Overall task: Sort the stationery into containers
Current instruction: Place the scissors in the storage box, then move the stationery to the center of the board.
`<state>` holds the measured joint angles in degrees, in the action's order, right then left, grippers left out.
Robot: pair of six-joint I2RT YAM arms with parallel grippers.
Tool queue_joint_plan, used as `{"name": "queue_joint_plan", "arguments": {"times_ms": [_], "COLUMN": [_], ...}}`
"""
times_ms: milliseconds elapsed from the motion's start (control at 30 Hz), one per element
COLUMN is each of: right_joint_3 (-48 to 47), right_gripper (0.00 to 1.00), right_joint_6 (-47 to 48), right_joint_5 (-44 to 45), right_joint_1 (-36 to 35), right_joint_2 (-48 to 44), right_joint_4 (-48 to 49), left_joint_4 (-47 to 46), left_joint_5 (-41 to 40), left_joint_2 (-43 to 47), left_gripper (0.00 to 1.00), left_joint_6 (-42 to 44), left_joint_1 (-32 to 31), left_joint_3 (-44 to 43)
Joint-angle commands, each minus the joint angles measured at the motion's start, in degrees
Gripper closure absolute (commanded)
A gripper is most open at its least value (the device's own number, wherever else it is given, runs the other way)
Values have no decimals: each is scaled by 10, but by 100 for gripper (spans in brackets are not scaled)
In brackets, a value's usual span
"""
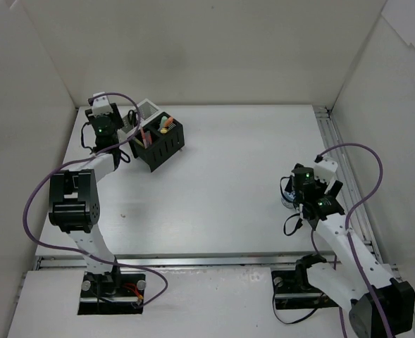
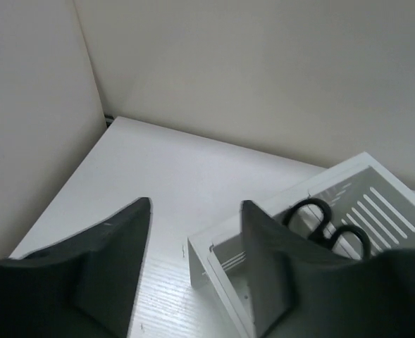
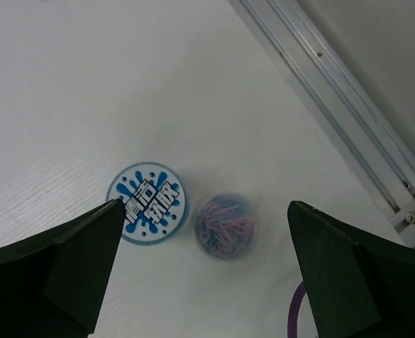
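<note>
The containers (image 1: 158, 141), joined white and black mesh cups, stand at the table's back left. Coloured highlighters (image 1: 166, 124) stick out of one black cup and pens (image 1: 143, 137) out of the other. The black-handled scissors (image 2: 327, 227) stand in a white cup (image 2: 376, 211). My left gripper (image 2: 196, 204) hovers at that cup's near corner, open, with nothing between its fingers; in the top view the left gripper (image 1: 126, 125) sits just left of the cluster. My right gripper (image 3: 206, 205) is open above a small tub of paper clips (image 3: 225, 226).
A round lid with a blue splash print (image 3: 149, 203) lies beside the tub. A metal rail (image 3: 334, 105) runs along the table's right edge. White walls enclose the table; the back-left corner (image 2: 108, 120) is close to the left gripper.
</note>
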<state>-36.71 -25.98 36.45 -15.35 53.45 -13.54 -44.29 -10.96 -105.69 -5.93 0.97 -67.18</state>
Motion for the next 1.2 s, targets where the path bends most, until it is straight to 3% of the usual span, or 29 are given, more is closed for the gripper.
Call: {"name": "queue_joint_plan", "arguments": {"times_ms": [0, 100, 133, 167, 333, 533, 767, 933, 1000, 1033, 1167], "right_joint_3": [4, 4, 5, 5, -28, -103, -142, -154, -160, -162, -166], "right_gripper": [2, 2, 2, 2, 2, 2, 9, 12, 29, 44, 65], "right_joint_6": [-66, -82, -82, -82, -59, 14, 62, 91, 93, 94, 113], "right_joint_5": [-52, -78, -108, -121, -163, -207, -239, -312, -317, -317, -330], "right_joint_1": [23, 41, 46, 54, 67, 67, 72, 71, 69, 66, 30], "right_joint_2": [-33, -48, -46, -40, 71, 203, 267, 303, 313, 311, 292], "right_joint_4": [-42, -71, -75, -78, -74, -66, -47, -19, -17, -15, -4], "left_joint_4": [-47, -40, -21, -3, 187, 306, 282, 328, 337, 344, 364], "left_joint_5": [25, 53, 63, 72, 146, 226, 311, 296, 287, 287, 290], "left_joint_2": [72, 110, 121, 130, 189, 264, 341, 358, 364, 370, 395], "left_gripper": [51, 27, 8, 0, 1, 1, 0, 0, 0, 1, 1], "left_joint_6": [-35, -46, -52, -54, -60, -108, -129, -116, -112, -110, -92], "left_joint_1": [-1, -1, -1, -1, -18, -24, -42, -62, -69, -69, -81], "left_joint_3": [6, 20, 22, 16, -48, -46, 76, 94, 101, 101, 108]}}
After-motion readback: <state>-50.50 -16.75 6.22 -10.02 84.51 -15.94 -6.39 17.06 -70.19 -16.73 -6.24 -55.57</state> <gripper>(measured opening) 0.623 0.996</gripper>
